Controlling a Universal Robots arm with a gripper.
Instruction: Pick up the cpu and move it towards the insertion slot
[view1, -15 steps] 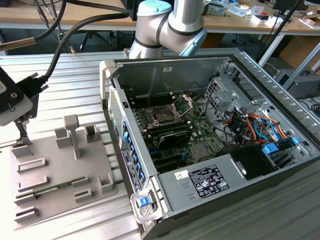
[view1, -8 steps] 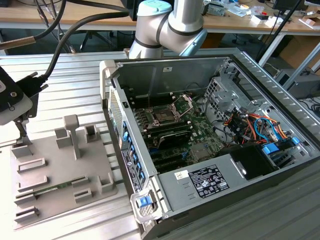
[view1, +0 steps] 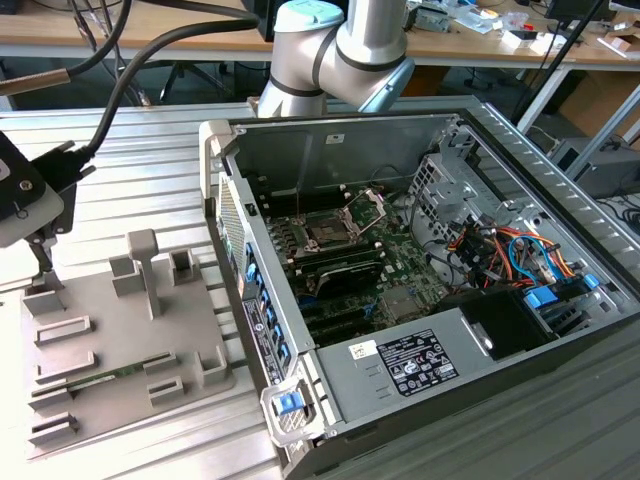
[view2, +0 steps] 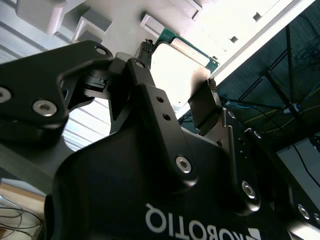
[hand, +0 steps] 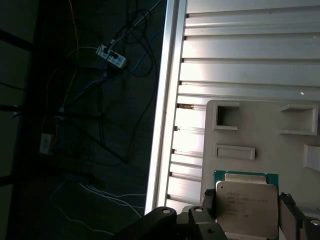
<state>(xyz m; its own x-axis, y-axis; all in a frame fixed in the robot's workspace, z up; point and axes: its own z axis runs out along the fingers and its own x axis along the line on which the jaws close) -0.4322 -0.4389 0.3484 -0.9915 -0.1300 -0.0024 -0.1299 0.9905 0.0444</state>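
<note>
First wrist view: the cpu (hand: 247, 210) lies pale top up over the grey tray (hand: 260, 130), w/ the gripper (hand: 248, 201) right above it and the jaws closed in on two opposite edges, fingers (hand: 208, 205) flush to the green board, no gap showing either side; second wrist view gives the same straddle. The chip is off the tray. In the exterior view the tray sits just beside the computer case (view1: 320, 150), on the exterior view's left of it, and the gripper is at the tray's end farthest from the case. The insertion slot (view1: 335, 228) is inside the case, abt mid-board, its hinged plate (view1: 367, 207) tipped up, so the socket looks open to receive. Cpu and slot are well apart, w/ the case's near wall betw them, so I'd judge the job as past the grasp and lift, the carry still ahead. To do it well, imo: grip by the board edges only, light squeeze, nothing under the chip; lift straight up so it doesn't catch the tray's ribs or the tall post (view1: 143, 262) nearer the case; hold it dead level and don't let it twist, b/c its orientation has to match the socket; carry high enough to clear the case wall, and steer away from the loose cables (view1: 500, 250) deeper in the case.
</note>
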